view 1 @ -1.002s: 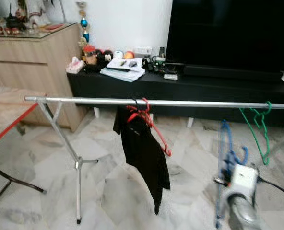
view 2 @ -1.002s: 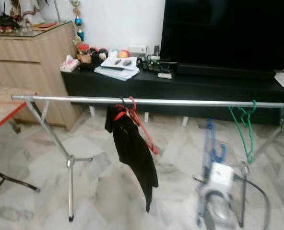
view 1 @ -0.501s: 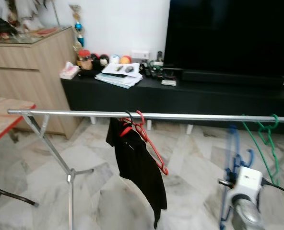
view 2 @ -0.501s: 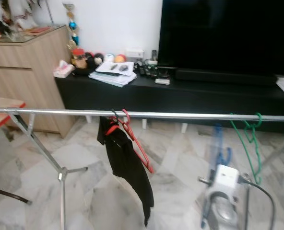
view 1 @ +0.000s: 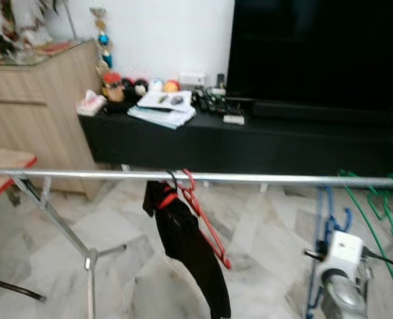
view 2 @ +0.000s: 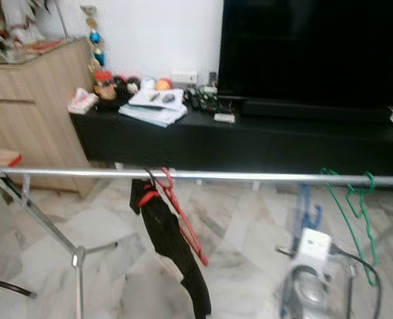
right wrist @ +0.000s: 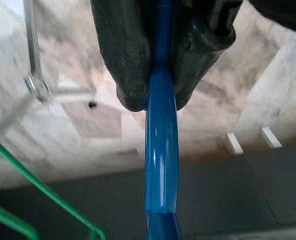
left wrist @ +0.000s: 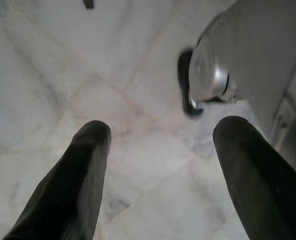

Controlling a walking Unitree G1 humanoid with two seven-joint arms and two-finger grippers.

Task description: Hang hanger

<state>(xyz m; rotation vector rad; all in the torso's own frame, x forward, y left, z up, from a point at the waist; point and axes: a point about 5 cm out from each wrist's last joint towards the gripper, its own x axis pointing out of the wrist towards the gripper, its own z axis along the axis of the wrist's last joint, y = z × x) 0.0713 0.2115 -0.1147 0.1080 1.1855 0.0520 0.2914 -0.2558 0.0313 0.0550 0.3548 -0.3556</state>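
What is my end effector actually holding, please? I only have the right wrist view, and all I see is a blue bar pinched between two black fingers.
Observer: It is a blue hanger, held by the right end effector just below the silver rail.
Operator: Thank you. Is its hook over the rail yet?
Observer: I cannot tell; its blurred top reaches rail height.
Operator: What else hangs there?
Observer: A green hanger hangs just to its right, and a red hanger with a black garment hangs near the middle.
Operator: And the other arm?
Observer: The left end effector is open, pointing down at the marble floor.
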